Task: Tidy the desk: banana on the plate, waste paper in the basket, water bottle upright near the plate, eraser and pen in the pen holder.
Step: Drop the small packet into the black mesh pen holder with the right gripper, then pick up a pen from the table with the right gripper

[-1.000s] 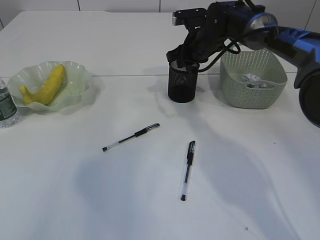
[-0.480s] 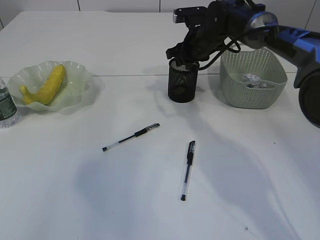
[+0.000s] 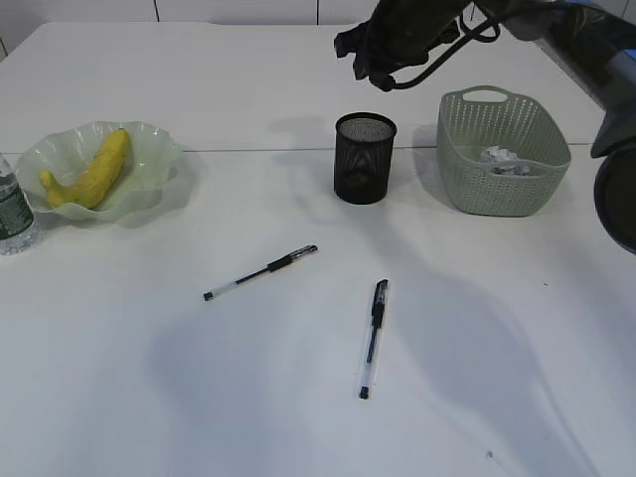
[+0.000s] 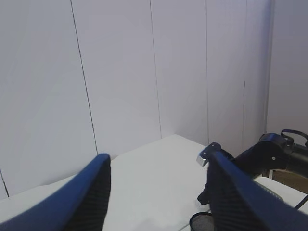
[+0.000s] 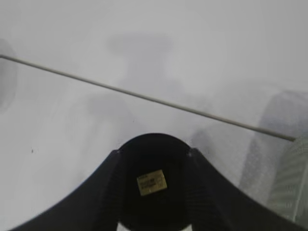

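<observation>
The black mesh pen holder point(image 3: 364, 159) stands on the desk point(image 3: 298, 417), and the pale yellow eraser point(image 5: 152, 182) lies on its bottom. My right gripper point(image 3: 373, 65) hangs open well above the holder, its jaws point(image 5: 154, 154) framing the holder's mouth point(image 5: 154, 140) with nothing between them. Two pens point(image 3: 260, 272) point(image 3: 373, 338) lie flat on the desk in front. The banana point(image 3: 94, 171) rests in the green plate point(image 3: 154, 149), with the water bottle point(image 3: 12, 214) upright at its left. The waste paper point(image 3: 500, 157) sits in the basket point(image 3: 502, 194). My left gripper point(image 4: 159, 159) is open, raised high and empty.
A seam point(image 3: 248, 151) crosses the desk behind the pens. The basket stands just right of the pen holder point(image 4: 199, 222). The right arm point(image 4: 269, 154) reaches in from the far right, above holder and basket. White wall panels stand behind the desk.
The right gripper has risen from the pen holder's mouth to well above it, leaving the holder's rim in full view. The pens, banana and bottle have not moved.
</observation>
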### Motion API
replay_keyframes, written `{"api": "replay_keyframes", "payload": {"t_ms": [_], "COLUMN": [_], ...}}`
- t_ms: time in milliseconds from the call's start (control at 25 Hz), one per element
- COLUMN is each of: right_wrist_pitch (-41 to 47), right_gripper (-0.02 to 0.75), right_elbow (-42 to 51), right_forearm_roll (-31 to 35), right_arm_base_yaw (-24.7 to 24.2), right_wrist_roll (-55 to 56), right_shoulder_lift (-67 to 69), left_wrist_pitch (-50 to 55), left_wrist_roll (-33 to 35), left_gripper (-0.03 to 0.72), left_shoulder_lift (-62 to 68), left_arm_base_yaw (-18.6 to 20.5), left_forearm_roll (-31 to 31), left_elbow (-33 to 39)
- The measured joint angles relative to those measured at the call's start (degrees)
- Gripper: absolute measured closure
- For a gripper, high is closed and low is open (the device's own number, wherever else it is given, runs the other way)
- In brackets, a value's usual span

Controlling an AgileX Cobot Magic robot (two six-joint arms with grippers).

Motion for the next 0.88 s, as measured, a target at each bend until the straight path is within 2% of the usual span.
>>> {"api": "replay_keyframes", "payload": {"t_ms": [160, 240, 680, 880], "right_wrist_pitch": [9.30, 11.16, 12.41, 12.41], "right_gripper": [0.444, 0.454, 0.473, 0.474], "right_elbow": [-4.95, -7.28, -9.55, -5.34], "right_forearm_roll": [0.00, 0.10, 0.29, 0.02], "right_arm_base_yaw": [0.00, 0.00, 0.00, 0.00], "right_wrist_roll": [0.98, 1.73, 3.93, 4.34], "right_shoulder_lift": [0.00, 0.00, -10.80, -20.11], "left_wrist_pitch": [-0.25, -1.01, -4.36, -5.16], "left_wrist_roll": [0.00, 0.00, 0.00, 0.00], "left_gripper": [0.245, 0.245, 0.245, 0.245], "left_shoulder_lift": [0.00, 0.00, 0.00, 0.00], "left_arm_base_yaw": [0.00, 0.00, 0.00, 0.00], "left_forearm_roll": [0.00, 0.48, 2.67, 2.67], "left_elbow": [0.00, 0.00, 0.00, 0.00]}}
